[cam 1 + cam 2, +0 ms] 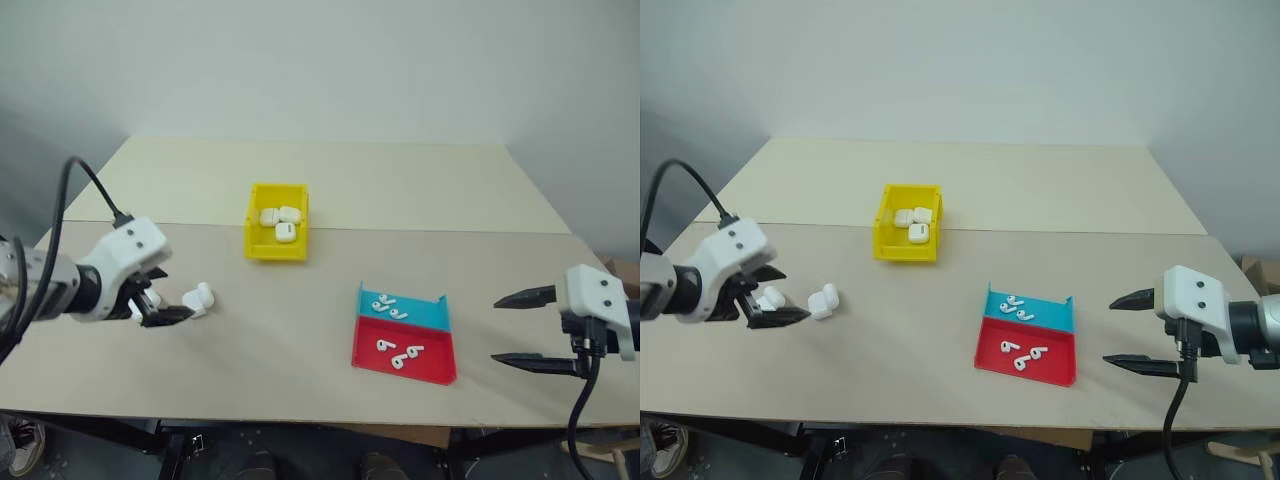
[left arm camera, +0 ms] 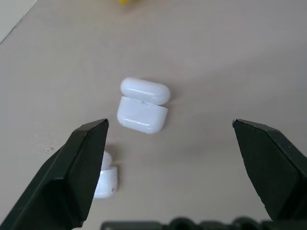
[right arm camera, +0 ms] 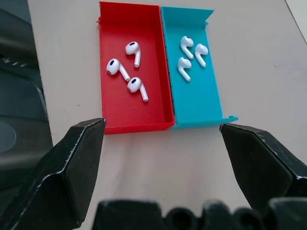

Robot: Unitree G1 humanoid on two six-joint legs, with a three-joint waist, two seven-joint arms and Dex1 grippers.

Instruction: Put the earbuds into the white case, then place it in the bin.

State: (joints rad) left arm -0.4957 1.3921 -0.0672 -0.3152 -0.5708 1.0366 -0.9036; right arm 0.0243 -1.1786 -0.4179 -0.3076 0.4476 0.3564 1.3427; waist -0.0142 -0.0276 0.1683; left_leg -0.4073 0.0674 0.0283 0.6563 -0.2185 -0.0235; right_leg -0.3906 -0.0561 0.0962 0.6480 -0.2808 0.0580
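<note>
While both grippers point(image 1: 168, 305) point(image 1: 510, 330) gape empty, 6 earbuds point(image 3: 127, 72) and 5 cases point(image 2: 143, 106) lie about.

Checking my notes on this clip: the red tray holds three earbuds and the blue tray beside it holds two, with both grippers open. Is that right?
Not quite. The blue tray holds three earbuds, not two, as the right wrist view shows. The red tray does hold three, and the left gripper and right gripper are both open.

White blocky wrist housings point(image 1: 128, 245) carry black pointed fingers point(image 1: 527, 297); black cables point(image 1: 85, 180) loop from both arms.
</note>
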